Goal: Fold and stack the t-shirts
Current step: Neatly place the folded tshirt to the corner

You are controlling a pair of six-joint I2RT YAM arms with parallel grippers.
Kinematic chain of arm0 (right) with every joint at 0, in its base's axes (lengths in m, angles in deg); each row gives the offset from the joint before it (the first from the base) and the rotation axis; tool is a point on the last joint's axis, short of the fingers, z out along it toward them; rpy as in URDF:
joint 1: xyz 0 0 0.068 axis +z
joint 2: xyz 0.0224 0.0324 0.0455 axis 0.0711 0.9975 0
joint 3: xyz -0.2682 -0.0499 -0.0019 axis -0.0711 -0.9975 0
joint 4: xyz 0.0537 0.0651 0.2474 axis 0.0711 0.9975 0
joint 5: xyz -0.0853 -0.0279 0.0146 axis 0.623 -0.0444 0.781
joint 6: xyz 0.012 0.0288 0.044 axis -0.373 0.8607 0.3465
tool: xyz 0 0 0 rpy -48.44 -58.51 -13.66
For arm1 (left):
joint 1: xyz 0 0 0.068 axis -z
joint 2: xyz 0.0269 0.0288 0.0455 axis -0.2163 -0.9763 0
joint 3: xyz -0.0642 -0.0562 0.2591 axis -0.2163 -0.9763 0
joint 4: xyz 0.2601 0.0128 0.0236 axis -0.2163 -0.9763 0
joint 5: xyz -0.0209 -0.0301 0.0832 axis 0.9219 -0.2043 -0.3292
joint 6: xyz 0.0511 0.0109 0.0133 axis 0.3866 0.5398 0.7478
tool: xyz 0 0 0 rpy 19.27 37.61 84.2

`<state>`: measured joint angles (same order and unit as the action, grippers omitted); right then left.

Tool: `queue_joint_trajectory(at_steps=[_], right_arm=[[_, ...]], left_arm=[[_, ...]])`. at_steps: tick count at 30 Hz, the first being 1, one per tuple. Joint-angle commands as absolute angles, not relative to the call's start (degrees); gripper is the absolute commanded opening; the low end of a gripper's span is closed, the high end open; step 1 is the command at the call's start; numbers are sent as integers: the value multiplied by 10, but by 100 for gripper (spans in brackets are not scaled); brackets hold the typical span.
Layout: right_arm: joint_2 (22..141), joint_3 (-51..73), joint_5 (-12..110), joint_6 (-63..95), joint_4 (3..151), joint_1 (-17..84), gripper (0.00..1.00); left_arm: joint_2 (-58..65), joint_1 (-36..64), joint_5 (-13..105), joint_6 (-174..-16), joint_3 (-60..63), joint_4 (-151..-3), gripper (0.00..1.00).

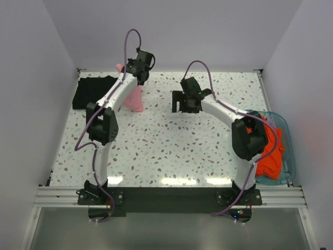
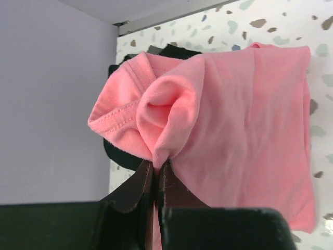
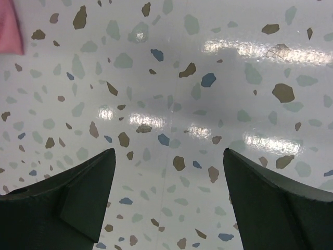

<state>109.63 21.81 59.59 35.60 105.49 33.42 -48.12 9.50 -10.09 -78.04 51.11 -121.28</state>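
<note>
This is a robotics lab test cell. Bare white walls (image 1: 171, 31) box in a glossy, speckled terrazzo-pattern surface (image 1: 171, 151) on three sides, with even overhead light glaring off it. An aluminium extrusion rail (image 1: 57, 197) runs along the near edge beside a black mounting plate (image 1: 171, 199), where the left arm (image 1: 104, 125) and right arm (image 1: 229, 112) are bolted, purple cables (image 1: 125, 47) looping off them.

White arms (image 1: 118, 92), purple cables (image 1: 125, 47), blk L tool (image 2: 154, 165), R tool (image 3: 168, 152).

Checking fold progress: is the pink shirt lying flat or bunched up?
Bunched: the shut left gripper pinches a wad of the pink shirt.
</note>
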Motion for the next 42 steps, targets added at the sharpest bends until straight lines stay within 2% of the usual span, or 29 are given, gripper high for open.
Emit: queue_joint_trajectory(at_steps=[1,10,29,39,41,42], right_arm=[[1099,252,593,357,1053,338,88],[1111,274,594,358,1058,348,88],[1118,312,601,352,1081,353,88],[1143,338,615,341,1102,364,88],[1148,338,619,335,1107,364,88],[1151,338,621,333,1109,365,88]], left_arm=[[-473,72,-143,-700,541,-1180,0],[-454,56,-136,-624,554,-1130,0],[-393,44,-86,-596,583,-1098,0],[-424,-68,0,-639,545,-1095,0],[-463,-112,-7,-658,559,-1093,11],[-477,-125,-4,-672,567,-1096,39]])
